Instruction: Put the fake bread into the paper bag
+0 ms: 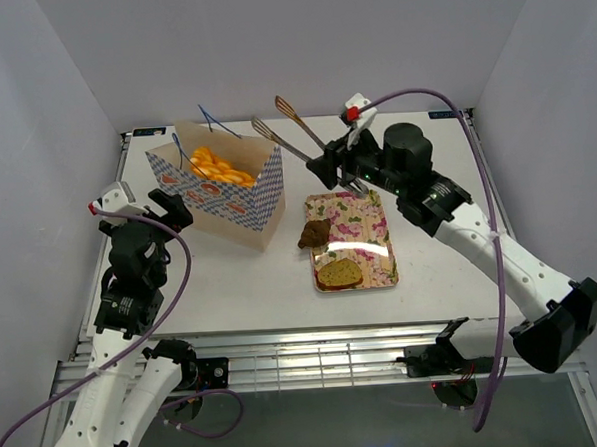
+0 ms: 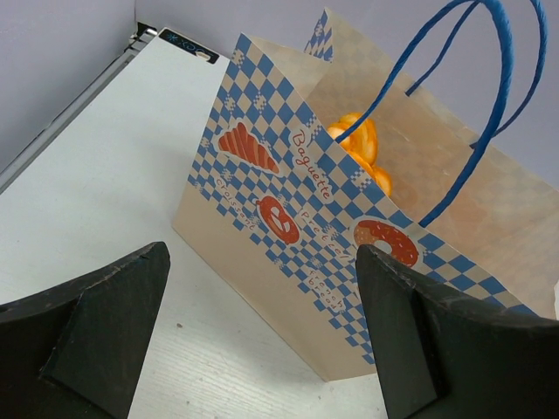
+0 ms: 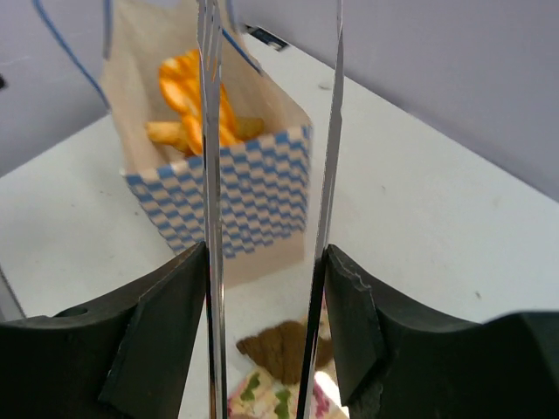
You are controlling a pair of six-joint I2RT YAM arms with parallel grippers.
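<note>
The paper bag point(image 1: 222, 192) stands open at the table's left, blue-checkered side showing point(image 2: 288, 218). Several orange pieces of fake bread point(image 1: 218, 168) lie inside it point(image 3: 188, 96). A brown bun point(image 1: 314, 234) and a toast slice point(image 1: 339, 272) rest on the floral tray point(image 1: 379, 229). My right gripper point(image 1: 338, 171) hangs over the tray's far end, shut on metal tongs point(image 3: 210, 175). Their arms point(image 1: 289, 134) point up and left, past the bag's right edge, spread with nothing between them. My left gripper point(image 2: 262, 253) stands open just left of the bag, touching nothing.
White walls close in the table on the left, back and right. The bag's thin blue string handles point(image 2: 489, 105) stick up above its mouth. The right arm's purple cable point(image 1: 453, 105) arcs over the back right corner.
</note>
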